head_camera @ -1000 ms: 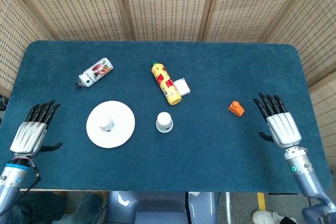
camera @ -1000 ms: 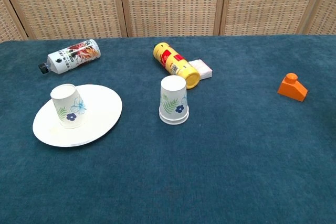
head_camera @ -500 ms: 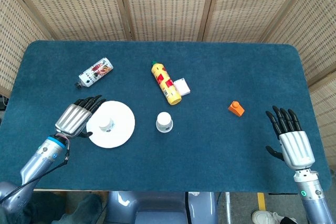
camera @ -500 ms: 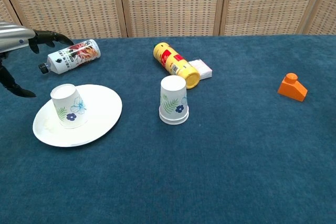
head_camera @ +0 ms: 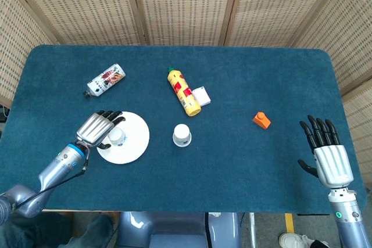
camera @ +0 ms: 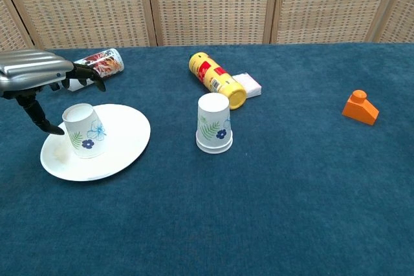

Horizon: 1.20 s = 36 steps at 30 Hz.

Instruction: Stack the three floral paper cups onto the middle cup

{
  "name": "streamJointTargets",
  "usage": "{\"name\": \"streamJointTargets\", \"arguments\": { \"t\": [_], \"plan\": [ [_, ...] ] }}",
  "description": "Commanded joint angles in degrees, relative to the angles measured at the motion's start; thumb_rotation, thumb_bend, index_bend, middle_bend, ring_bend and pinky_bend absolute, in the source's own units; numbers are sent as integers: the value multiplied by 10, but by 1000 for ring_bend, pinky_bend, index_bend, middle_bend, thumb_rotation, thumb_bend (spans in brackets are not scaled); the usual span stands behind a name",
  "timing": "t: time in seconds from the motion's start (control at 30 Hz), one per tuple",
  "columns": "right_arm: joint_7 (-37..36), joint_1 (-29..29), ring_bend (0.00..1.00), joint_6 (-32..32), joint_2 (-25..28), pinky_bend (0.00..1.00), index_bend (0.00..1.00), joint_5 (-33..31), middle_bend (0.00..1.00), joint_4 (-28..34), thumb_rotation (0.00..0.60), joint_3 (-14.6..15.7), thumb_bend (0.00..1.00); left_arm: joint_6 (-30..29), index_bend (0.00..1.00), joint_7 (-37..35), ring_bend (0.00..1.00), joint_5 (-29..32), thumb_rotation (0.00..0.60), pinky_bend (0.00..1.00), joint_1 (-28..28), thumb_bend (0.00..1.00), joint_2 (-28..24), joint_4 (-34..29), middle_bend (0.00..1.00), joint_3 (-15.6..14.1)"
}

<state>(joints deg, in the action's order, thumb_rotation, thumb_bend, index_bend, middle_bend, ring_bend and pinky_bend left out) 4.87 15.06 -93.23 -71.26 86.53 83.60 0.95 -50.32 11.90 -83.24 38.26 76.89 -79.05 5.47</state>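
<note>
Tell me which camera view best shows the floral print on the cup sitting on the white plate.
The chest view: the cup on the plate is seen side-on, upside down, with blue flower and green leaves clear. The head view shows only its small white top, partly ringed by the left robot hand.

Three upside-down floral paper cups: one on the plate (camera: 83, 131), two nested mid-table (camera: 214, 123). One round white plate (camera: 123, 143), two lying bottles, white (camera: 90, 68) and yellow (camera: 216, 79), one orange block (camera: 360, 107), one small white box (camera: 248, 84).

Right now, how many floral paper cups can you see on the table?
3. One floral cup stands upside down on the white plate, under the left hand. Another floral cup stands upside down mid-table, near the yellow bottle. A third's rim shows beneath it; nested.
</note>
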Motion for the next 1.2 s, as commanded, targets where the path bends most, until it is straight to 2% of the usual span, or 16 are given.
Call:
{"name": "streamJointTargets", "arguments": {
  "t": [0.03,0.27,0.43,0.53,0.63,0.9,1.03,1.2],
  "plan": [
    [2,-3,0,3,0,0,64,3,15,1,600,-4,0,-5,247,-15,239,-4,600,320,3,63,10,14,204,-4],
    [3,-10,0,8,-1,0,65,8,14,1,600,-15,0,-15,298,-45,312,-15,600,372,8,64,39,49,278,-11],
    [1,-14,0,10,0,0,69,12,14,2,600,-20,0,-16,393,-45,431,-15,600,487,10,63,46,58,366,-15],
    [-1,-16,0,10,1,0,75,15,16,2,600,-23,0,-19,429,-40,467,-13,600,539,9,64,48,61,384,-16],
    [-4,-19,0,7,1,0,76,19,16,1,600,-27,0,-25,472,-39,494,-8,600,557,7,64,48,59,416,-15],
    [-13,-25,0,7,3,0,79,27,16,3,600,-35,0,-40,509,-39,523,-2,600,581,1,99,33,41,443,-14],
    [-14,-28,0,7,4,0,81,32,16,6,600,-39,0,-56,528,-41,529,-6,600,581,4,98,12,7,455,-5],
    [-15,-31,0,10,6,0,87,33,16,9,600,-44,0,-74,542,-10,538,-1,600,581,23,98,-58,-119,468,39]
  ]
}}
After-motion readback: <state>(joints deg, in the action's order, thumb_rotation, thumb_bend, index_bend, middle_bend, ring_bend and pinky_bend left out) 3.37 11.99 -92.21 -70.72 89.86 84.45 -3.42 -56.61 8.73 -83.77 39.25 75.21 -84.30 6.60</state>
